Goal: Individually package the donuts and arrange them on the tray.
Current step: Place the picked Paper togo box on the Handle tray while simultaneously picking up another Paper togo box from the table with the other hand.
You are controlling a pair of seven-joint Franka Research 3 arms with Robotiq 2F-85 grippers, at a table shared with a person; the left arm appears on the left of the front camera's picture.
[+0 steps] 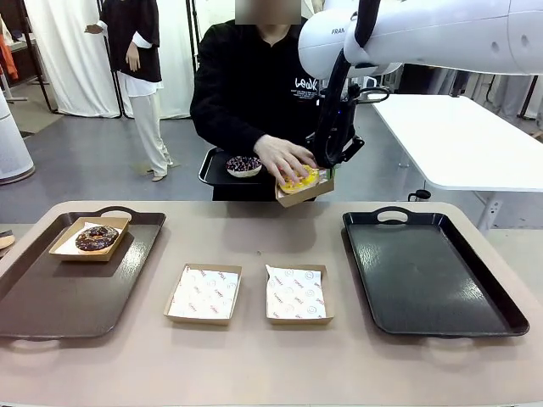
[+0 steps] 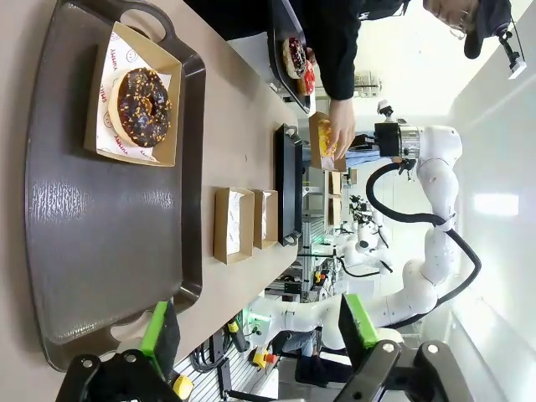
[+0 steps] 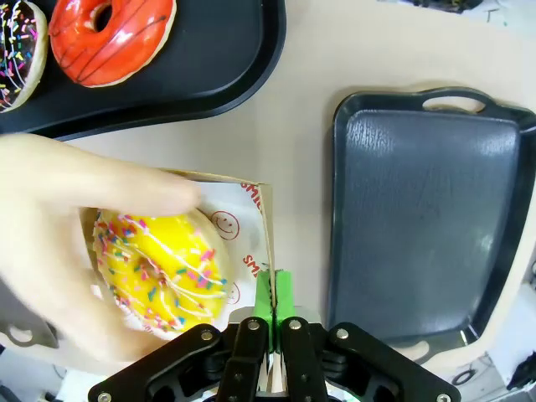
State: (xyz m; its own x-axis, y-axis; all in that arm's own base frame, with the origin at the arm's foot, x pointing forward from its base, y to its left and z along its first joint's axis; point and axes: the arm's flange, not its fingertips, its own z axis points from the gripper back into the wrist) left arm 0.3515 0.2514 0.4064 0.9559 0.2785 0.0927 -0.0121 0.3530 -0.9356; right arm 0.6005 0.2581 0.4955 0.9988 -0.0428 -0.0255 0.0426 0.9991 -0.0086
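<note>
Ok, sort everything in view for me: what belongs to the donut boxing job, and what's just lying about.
Job: yellow donut in the held box; chocolate donut, boxed, on the left tray; purple donut and red donut on the far tray; empty boxes; right tray.
Lying about: white table and curtain behind.

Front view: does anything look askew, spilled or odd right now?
Nothing spilled or damaged. One oddity: the box with the yellow donut is held off the table near its far edge, pinched by one wall in the right arm's jaws, while the person's hand rests on the donut.
</note>
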